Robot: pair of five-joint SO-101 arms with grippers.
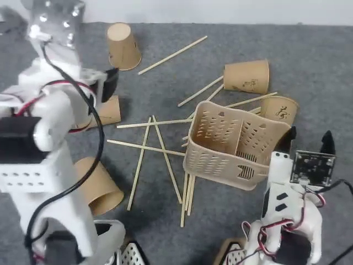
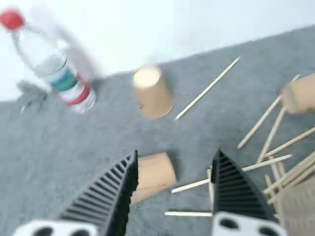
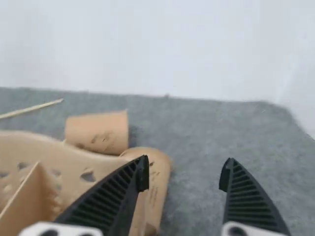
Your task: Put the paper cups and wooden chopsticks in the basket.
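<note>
Beige slotted plastic forms the basket (image 1: 231,146), right of centre in the high view on the grey mat (image 1: 314,44), with an inner divider. Brown paper cups lie around it. A mouth-down cup (image 1: 122,47) stands at upper left and a printed cup (image 1: 247,76) lies on its side at upper right. A corner cup (image 1: 280,110) sits just behind the basket's right corner, partly hidden by its rim. A fourth cup (image 1: 108,110) at left and a fifth cup (image 1: 102,187) at lower left are each half covered by the left arm (image 1: 49,127). Pale wooden chopsticks (image 1: 144,144) are strewn across the middle; several ends vanish under the basket.

The left gripper (image 2: 176,160) is spread wide and holds nothing. The fourth cup (image 2: 152,174) lies on the mat beyond its fingers, one edge behind a finger, and that view is blurred. It adds a clear bottle (image 2: 54,69) with a red cap near the white wall (image 2: 197,24). The right gripper (image 3: 186,169), at lower right in the high view, also gapes empty beside the corner cup (image 3: 155,182), with the printed cup (image 3: 97,130) beyond.
</note>
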